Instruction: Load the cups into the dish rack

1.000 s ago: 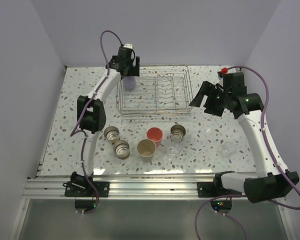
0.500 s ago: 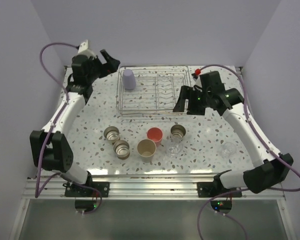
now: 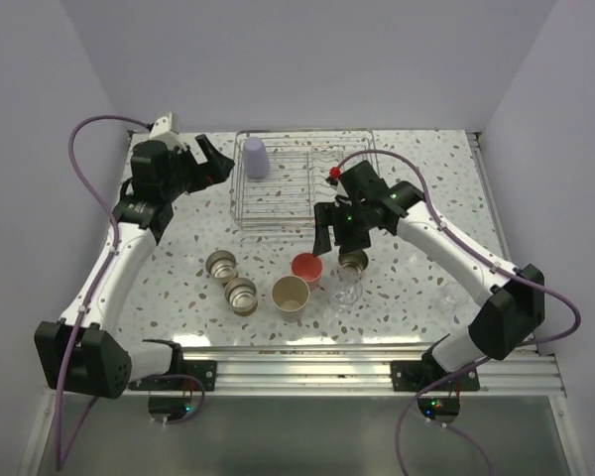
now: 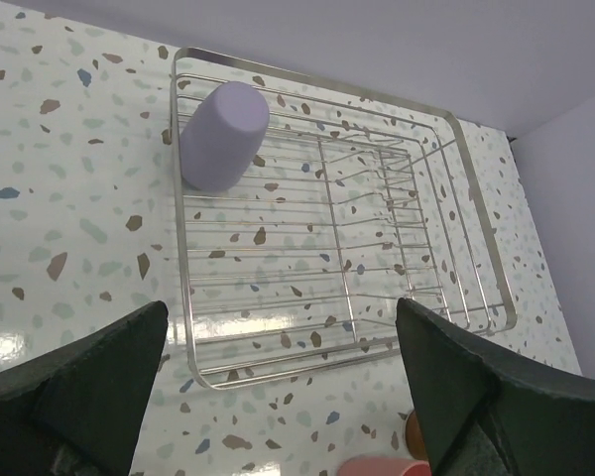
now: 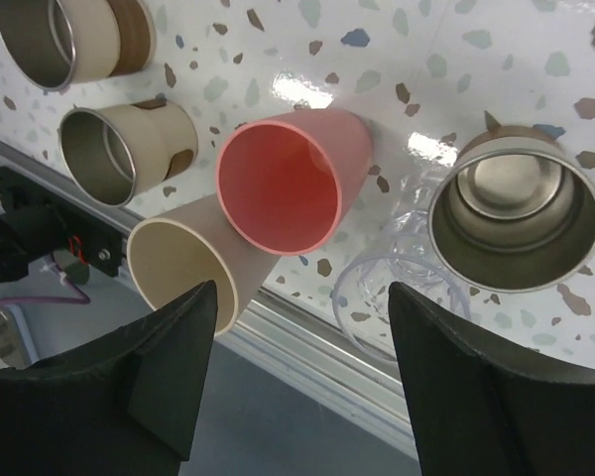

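The silver wire dish rack (image 3: 283, 203) sits at the table's twelve o'clock, with the lavender cup (image 3: 256, 157) mouth-down in its ten o'clock corner. At the rack's six o'clock, all upright on the table, stand the first metal cup (image 3: 221, 265), second metal cup (image 3: 241, 295), tan cup (image 3: 291, 295), red cup (image 3: 307, 266), clear cup (image 3: 346, 291) and third metal cup (image 3: 353, 260).

The speckled table (image 3: 178, 248) bears the dish rack (image 3: 288, 188) and clustered cups (image 3: 291, 295).
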